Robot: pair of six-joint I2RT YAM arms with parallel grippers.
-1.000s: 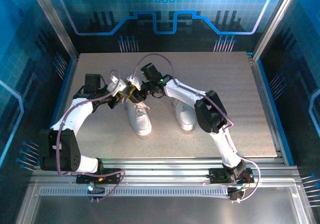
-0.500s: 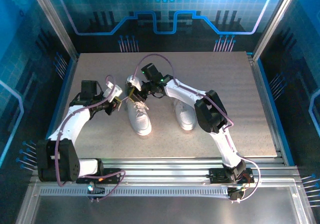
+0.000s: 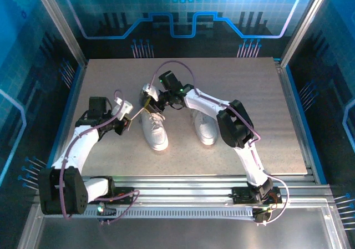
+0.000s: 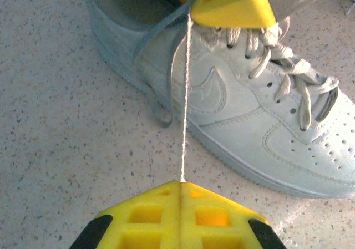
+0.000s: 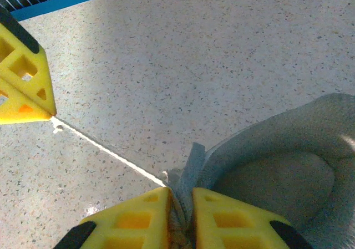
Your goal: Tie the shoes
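Blue-lit panels wall in a speckled counter point(image 3: 249, 105), and the shoes point(image 3: 204, 128) lie side by side at its middle, toes toward the arm bases. All the work is on the left-hand shoe point(image 3: 155, 131).

The left end effector point(image 3: 125, 116) is clamped fully closed on a lace point(image 3: 137, 111), drawn out in a straight, thin line to the side of that shoe. The right end effector point(image 3: 148, 101) sits at the shoe's opening, its fingers nearly together and pinching the same lace where it meets the collar.

To my eye this is a tightening pull. It would go best with the right side anchoring firmly while the left draws steadily along the line of the lace. A jerk or a sideways pull could drag the shoe.

The overhead view gives the layout of both arms and both shoes. The left wrist view shows the lace point(image 4: 185, 93) taut, with the other laces lying loose over the tongue. The right wrist view shows the pinch point(image 5: 180, 204) beside the grey lining point(image 5: 277, 177).
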